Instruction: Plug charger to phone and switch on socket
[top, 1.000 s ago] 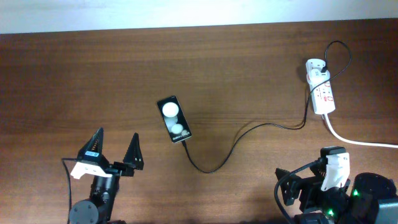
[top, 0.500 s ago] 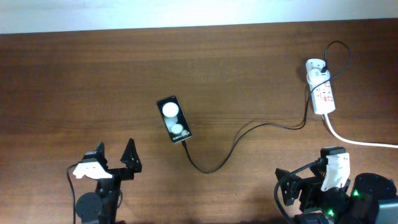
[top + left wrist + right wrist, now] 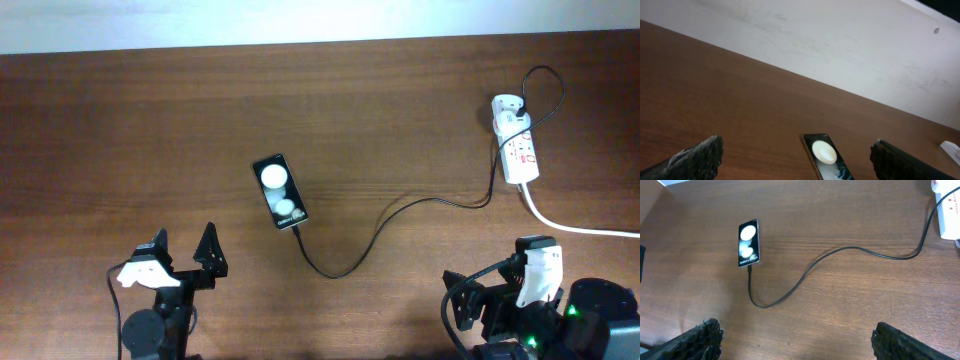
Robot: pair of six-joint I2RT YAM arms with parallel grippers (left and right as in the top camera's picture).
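Wooden bench (image 3: 120,120): phone (image 3: 279,191) at centre, charger (image 3: 430,200) meeting its near end, socket (image 3: 517,150) near far-right corner; left fingers (image 3: 208,248) and right fingers (image 3: 700,337) spread wide, empty; reaching for the socket could snag the charger, unseating it.

I see a brown wooden counter (image 3: 150,120) carrying the black phone (image 3: 279,191) face up near its middle. The charger (image 3: 380,225) snakes from the phone's end to the white socket (image 3: 516,150) at right, whose thick white cord (image 3: 570,228) trails off the edge.
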